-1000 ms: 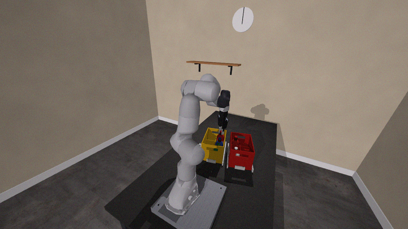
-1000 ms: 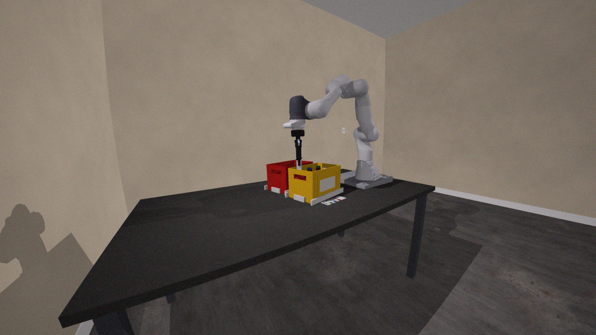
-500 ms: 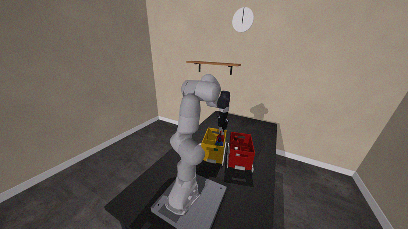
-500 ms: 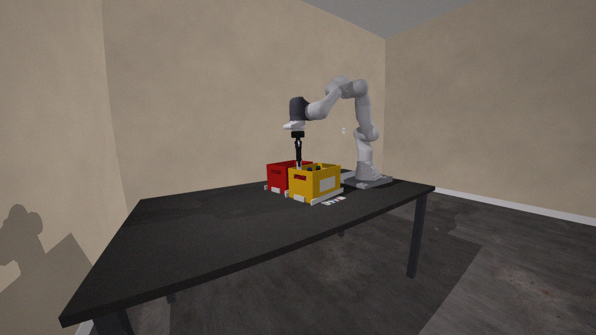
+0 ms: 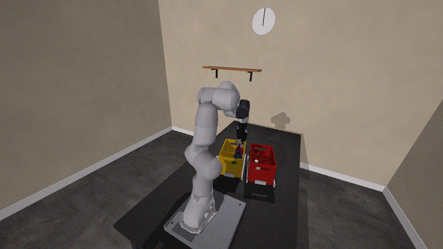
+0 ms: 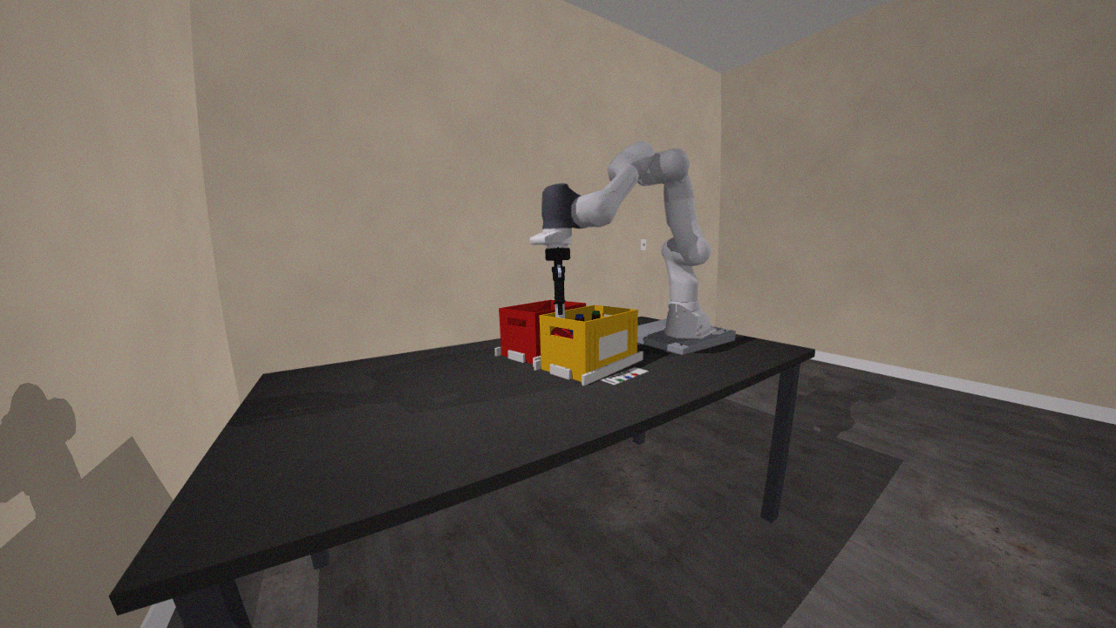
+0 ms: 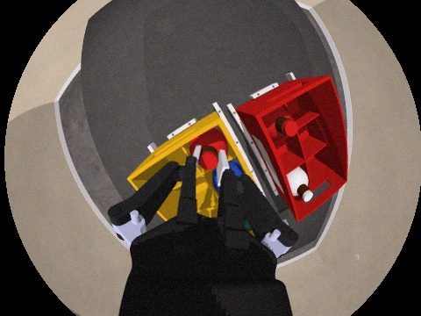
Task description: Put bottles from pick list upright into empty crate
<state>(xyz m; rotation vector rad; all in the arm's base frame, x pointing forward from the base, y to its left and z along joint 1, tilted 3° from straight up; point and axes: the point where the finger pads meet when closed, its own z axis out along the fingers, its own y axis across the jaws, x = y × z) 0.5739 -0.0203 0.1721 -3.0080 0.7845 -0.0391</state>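
Pick list (image 6: 624, 376) marks too small to read

Beyond the hand (image 5: 240, 143) (image 6: 559, 310) (image 7: 209, 154), a round white clock (image 5: 264, 21) and a brown wooden shelf (image 5: 232, 68) hang on the beige wall (image 5: 328, 68) (image 6: 374, 156).

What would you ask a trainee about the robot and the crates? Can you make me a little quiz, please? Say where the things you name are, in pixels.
1. Pick one. What is the end effector (image 5: 239, 145) (image 6: 559, 314) (image 7: 209, 154) gripping?
A) a white-capped bottle
B) a red-capped bottle (image 5: 238, 149) (image 6: 560, 333) (image 7: 209, 161)
C) the wall shelf

2. True or false: a bottle with a white cap (image 5: 256, 161) (image 7: 307, 195) is in the red crate (image 5: 261, 178) (image 6: 519, 339) (image 7: 282, 96).

3. Fill in the color: the pick list (image 6: 639, 372) lies beside the ____ crate.

Key: 1 B; 2 true; 3 yellow
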